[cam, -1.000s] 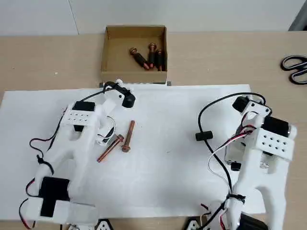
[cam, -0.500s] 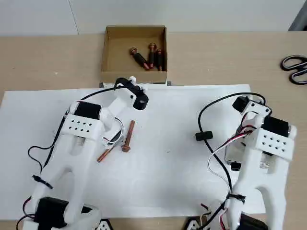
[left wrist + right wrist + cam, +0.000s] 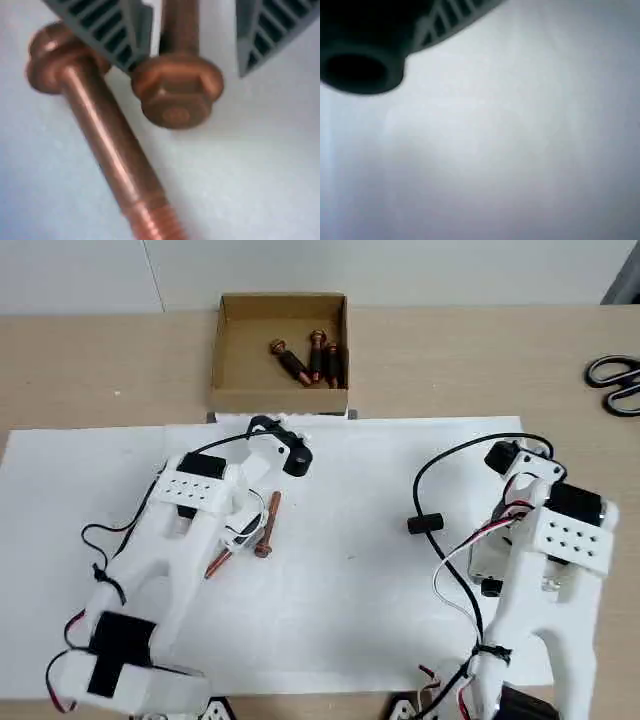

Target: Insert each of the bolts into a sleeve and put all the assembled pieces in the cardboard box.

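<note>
A bolt [image 3: 177, 95] lies with its shank between the left gripper's [image 3: 189, 65] jaws. The jaws stand spread, 1 close beside the shank just behind the hex head, the other farther off. A 2nd bolt [image 3: 100, 145] lies outside the jaws, just beside the 1st, its head near 1 jaw tip. The right gripper [image 3: 490, 575] appears to pinch a black sleeve [image 3: 360, 70], whose open bore sticks out past the jaw tip above the sheet [image 3: 350, 620].

The step in hand looks like the pick-up of a bolt for fitting. The next move calls for the left jaws to press onto the shank without catching the 2nd bolt. The bolt must then be lifted and its threaded end lined up with the sleeve's bore.

3 assembled pieces [image 3: 310, 360] already lie in the box [image 3: 280, 398], well beyond the left jaws.

The white sheet covers a wooden table [image 3: 450, 360]. Scissors [image 3: 615, 380] lie well apart from the right jaws, and a pale wall [image 3: 400, 270] stands behind.
</note>
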